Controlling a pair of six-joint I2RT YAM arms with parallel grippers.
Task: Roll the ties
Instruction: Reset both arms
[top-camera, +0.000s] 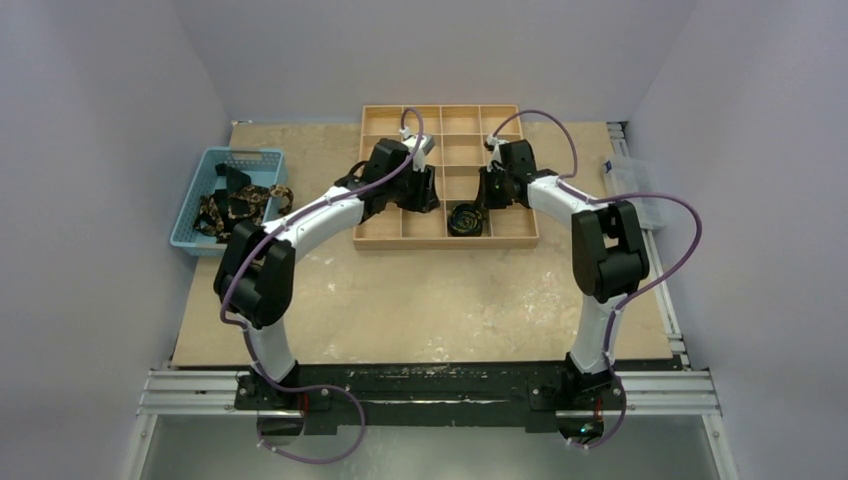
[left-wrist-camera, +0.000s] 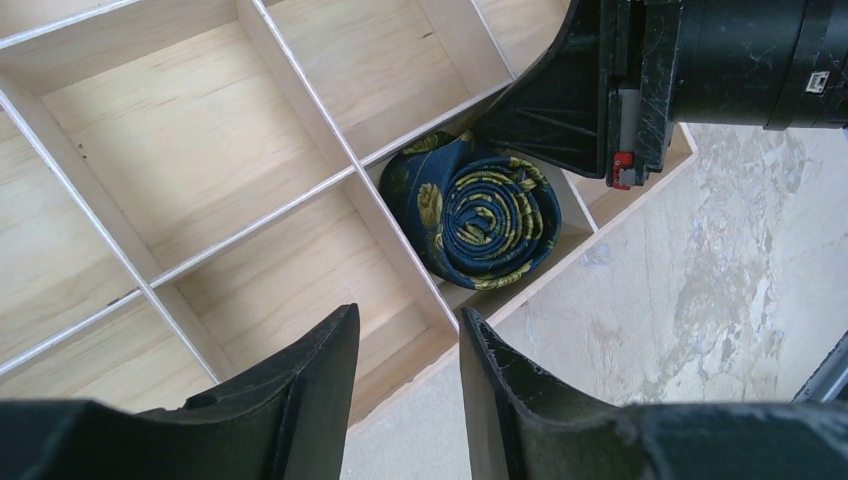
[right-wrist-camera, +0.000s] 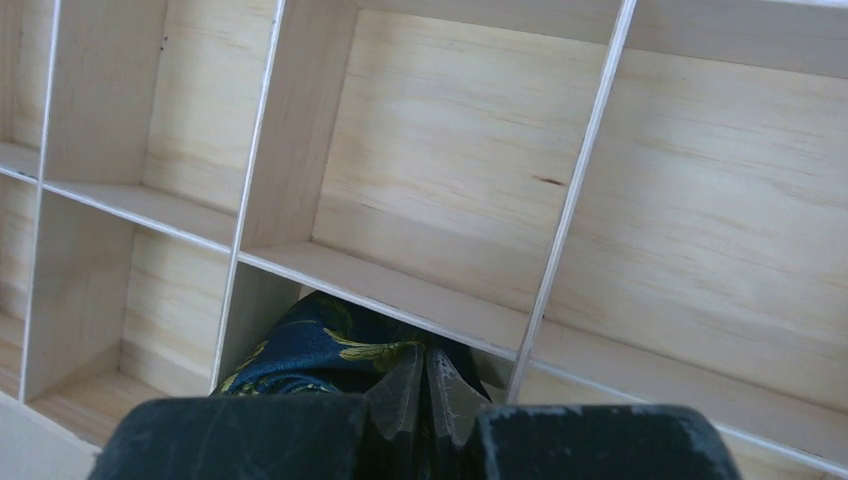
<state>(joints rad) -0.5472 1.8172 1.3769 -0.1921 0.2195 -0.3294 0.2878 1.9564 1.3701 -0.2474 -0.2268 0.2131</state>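
The rolled tie (left-wrist-camera: 480, 215) sits in the near row of the wooden tray (top-camera: 445, 244), third compartment from the left. It is a tight spiral of navy fabric with a yellow-gold floral print, set on its edge so the coils show from above, and it nearly fills its square cell. The cloth looks smooth, with a slight sheen.

The right hand (right-wrist-camera: 425, 395) is over the far side of the roll with its jaws pressed together. Its black fingers meet right at the fabric, and I cannot tell whether a fold is nipped between them. The left hand (left-wrist-camera: 408, 340) hovers above the tray just left of the roll, partly open, with nothing between its black, ridged fingers.

The tray is pale plywood, with thin dividers making a grid of square cells; the other cells that show are bare wood. Well to the left, a blue plastic basket (top-camera: 245, 155) with slotted walls holds a loose tangle of unrolled ties (top-camera: 245, 205) in the same dark-and-gold print. A clear plastic box (top-camera: 635, 190) lies at the right edge of the mottled beige surface (top-camera: 430, 300).

My judgement is that one tie is rolled and stowed — or within a release of it — while the heap in the basket is not yet begun, so the task is in its early part.
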